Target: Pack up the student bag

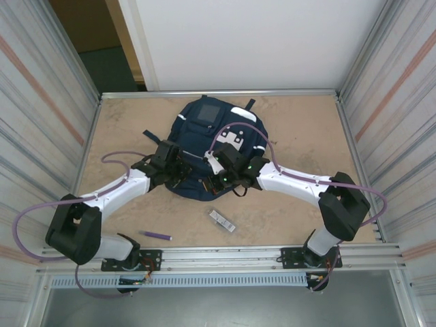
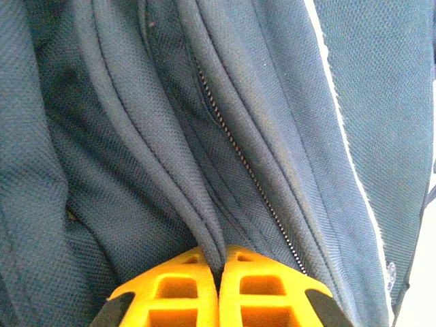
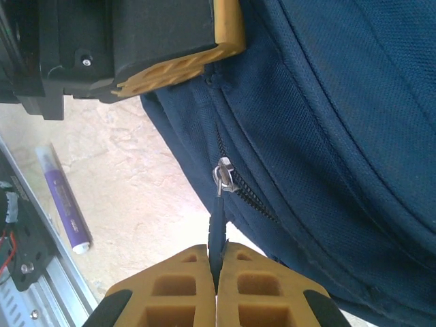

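The navy student bag (image 1: 203, 117) lies flat in the middle of the table, its grey patch toward the far wall. At the bag's near left edge my left gripper (image 1: 180, 172) is shut on a raised fold of bag fabric (image 2: 204, 231) beside a zipper line (image 2: 238, 157). My right gripper (image 1: 216, 178) sits at the near edge of the bag, shut on the dark pull tab (image 3: 217, 231) of a silver zipper slider (image 3: 223, 176). In the right wrist view an orange finger (image 3: 184, 65) of the left gripper presses on the bag (image 3: 340, 102) just above the zipper's end.
A purple marker (image 1: 157, 236) (image 3: 65, 197) lies on the table near the left arm's base. A small grey-and-white box (image 1: 222, 220) rests just in front of the bag. Corrugated walls close in both sides, and a metal rail (image 1: 225, 253) runs along the near edge.
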You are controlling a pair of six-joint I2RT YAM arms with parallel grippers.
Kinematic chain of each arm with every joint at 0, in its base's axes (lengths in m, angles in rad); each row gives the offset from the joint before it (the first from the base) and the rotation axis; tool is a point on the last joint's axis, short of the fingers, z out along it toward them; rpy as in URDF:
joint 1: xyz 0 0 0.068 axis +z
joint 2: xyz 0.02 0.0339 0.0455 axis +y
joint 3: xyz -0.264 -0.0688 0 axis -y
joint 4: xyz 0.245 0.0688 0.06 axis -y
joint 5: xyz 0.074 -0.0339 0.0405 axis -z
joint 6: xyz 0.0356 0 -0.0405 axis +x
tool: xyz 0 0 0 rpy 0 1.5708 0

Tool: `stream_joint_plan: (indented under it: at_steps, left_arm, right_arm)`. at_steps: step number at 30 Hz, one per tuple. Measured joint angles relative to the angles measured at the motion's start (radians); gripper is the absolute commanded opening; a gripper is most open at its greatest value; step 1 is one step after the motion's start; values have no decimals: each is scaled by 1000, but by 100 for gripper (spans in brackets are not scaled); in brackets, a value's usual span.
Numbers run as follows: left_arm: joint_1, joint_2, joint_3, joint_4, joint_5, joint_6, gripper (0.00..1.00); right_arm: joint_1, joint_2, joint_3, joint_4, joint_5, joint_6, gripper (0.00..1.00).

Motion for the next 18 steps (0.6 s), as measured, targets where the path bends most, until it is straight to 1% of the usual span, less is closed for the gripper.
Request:
stream_joint_plan:
  at_steps: [3, 5, 7, 9, 11, 15, 17, 18]
  left_arm:
    - [32, 0, 1, -2, 30, 42, 0]
    - [82, 1, 13, -18, 78, 88, 0]
    - [145, 9, 35, -34, 131, 146, 0]
    - [206, 49, 86, -70, 198, 227, 0]
    - [251, 125, 163, -120, 264, 306, 0]
    - [293, 315, 360, -217, 365, 424, 25]
    - [299, 370, 425, -224, 385, 455, 32]
    - [302, 376, 437, -217, 387, 463, 35]
  right_arm:
    - [-5, -16, -15, -8, 32, -11, 0]
    - [-17, -45, -48, -7, 45, -24, 0]
    - [-50, -85, -92, -9, 43, -25, 0]
    - [-89, -117, -121, -11, 39, -23, 0]
    - [-106, -127, -124, -1, 31, -16, 0]
    - [-93, -108, -106, 45, 21, 13, 0]
    - [-80, -70, -62, 39, 25, 23, 0]
    - [-70, -48, -37, 35, 31, 26, 0]
